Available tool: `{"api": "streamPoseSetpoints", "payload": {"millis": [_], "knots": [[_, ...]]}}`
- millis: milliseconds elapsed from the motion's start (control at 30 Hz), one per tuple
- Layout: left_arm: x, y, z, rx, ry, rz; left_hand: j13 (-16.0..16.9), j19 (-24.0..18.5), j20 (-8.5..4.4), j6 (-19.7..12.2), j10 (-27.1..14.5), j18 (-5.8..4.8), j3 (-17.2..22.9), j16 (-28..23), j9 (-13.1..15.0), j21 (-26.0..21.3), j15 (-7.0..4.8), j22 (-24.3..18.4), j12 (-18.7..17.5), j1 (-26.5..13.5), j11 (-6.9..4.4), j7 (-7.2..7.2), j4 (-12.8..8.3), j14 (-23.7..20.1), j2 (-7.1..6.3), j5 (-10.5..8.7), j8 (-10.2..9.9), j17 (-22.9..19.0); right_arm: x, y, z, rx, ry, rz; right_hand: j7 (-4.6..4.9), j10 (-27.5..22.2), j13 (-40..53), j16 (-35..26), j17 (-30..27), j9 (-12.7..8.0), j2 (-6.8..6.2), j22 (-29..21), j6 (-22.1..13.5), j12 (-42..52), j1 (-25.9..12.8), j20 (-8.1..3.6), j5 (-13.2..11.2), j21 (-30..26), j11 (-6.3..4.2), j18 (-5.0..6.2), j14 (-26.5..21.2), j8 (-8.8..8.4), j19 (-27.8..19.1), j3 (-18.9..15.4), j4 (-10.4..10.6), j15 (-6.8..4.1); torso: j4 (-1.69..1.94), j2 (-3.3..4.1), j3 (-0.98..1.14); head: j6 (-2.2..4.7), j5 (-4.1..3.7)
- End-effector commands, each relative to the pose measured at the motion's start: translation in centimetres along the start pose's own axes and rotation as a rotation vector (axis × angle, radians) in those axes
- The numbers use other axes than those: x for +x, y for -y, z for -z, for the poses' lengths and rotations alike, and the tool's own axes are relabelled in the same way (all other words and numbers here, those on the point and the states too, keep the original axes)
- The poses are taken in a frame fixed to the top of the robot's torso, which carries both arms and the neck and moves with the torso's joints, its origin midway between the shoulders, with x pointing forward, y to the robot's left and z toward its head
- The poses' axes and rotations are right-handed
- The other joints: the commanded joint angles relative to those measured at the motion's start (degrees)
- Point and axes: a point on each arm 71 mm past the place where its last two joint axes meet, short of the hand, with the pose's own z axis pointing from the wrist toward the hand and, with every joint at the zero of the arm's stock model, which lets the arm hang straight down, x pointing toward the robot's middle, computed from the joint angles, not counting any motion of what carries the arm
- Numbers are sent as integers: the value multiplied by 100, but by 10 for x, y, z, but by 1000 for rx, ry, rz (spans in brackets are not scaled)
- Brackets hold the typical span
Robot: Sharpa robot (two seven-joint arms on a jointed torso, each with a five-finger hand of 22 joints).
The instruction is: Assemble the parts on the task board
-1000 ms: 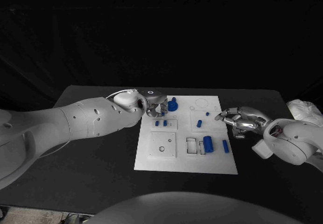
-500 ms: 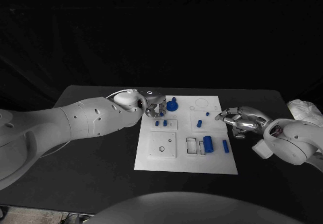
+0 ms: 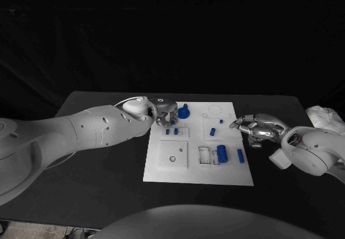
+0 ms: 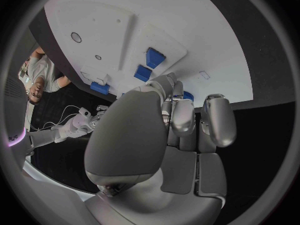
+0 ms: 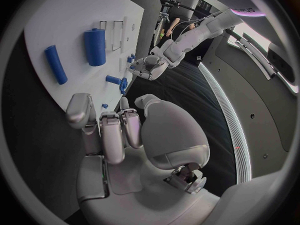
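The white task board [image 3: 198, 172] lies in the middle of the black table. My left hand [image 3: 165, 115] hovers over its far left corner with fingers curled in, right beside a tall blue part [image 3: 184, 112]. A blue sliver [image 4: 185, 96] shows just past the fingertips [image 4: 181, 116]; I cannot tell whether they touch it. Two small blue pegs [image 3: 171, 132] stand in a block just below the hand. My right hand [image 3: 253, 128] hangs off the board's right edge, fingers curled, holding nothing. A thick blue cylinder [image 3: 223, 153] and a slim one [image 3: 240, 156] lie near it.
A blue peg [image 3: 213, 132] and a tiny blue piece [image 3: 221, 121] sit mid-board. A square block with a hole [image 3: 173, 154] and open slots [image 3: 205, 156] take up the near half. Bare black table surrounds the board; something white [image 3: 325, 119] lies at the far right.
My left hand has edged slightly to the right, closer to the tall blue part. The right hand and the parts have stayed put.
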Motion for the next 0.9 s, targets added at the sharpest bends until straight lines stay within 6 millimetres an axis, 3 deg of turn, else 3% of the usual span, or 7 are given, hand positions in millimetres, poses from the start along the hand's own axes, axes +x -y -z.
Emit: {"api": "streamPoseSetpoints", "payload": {"millis": [33,900], "knots": [[2,3,-1,10,3,4,-3,-29,7,-71,28,-12,35,-37,-11,-24,3,986,-39,-20,22,0,5,-31,10,11,-29,-11,1,0,0,-5,-11,0,-6,-19,714,-36,1057,11,-57,736,51,-15,18,11,-42,-21,-3,55,116,42,-23,47,-8,-6,3,-3,3,-1,1],[3,1,-3,-8,5,18,12,-63,15,-84,47,4,50,-199,-32,-115,12,963,-46,-107,35,-1,52,-101,112,56,-40,-234,2,1,-1,10,-21,-1,0,-21,707,-41,1048,18,-49,732,55,-18,41,12,-115,-31,2,58,109,50,-33,105,-5,-4,0,-3,1,-1,22]]}}
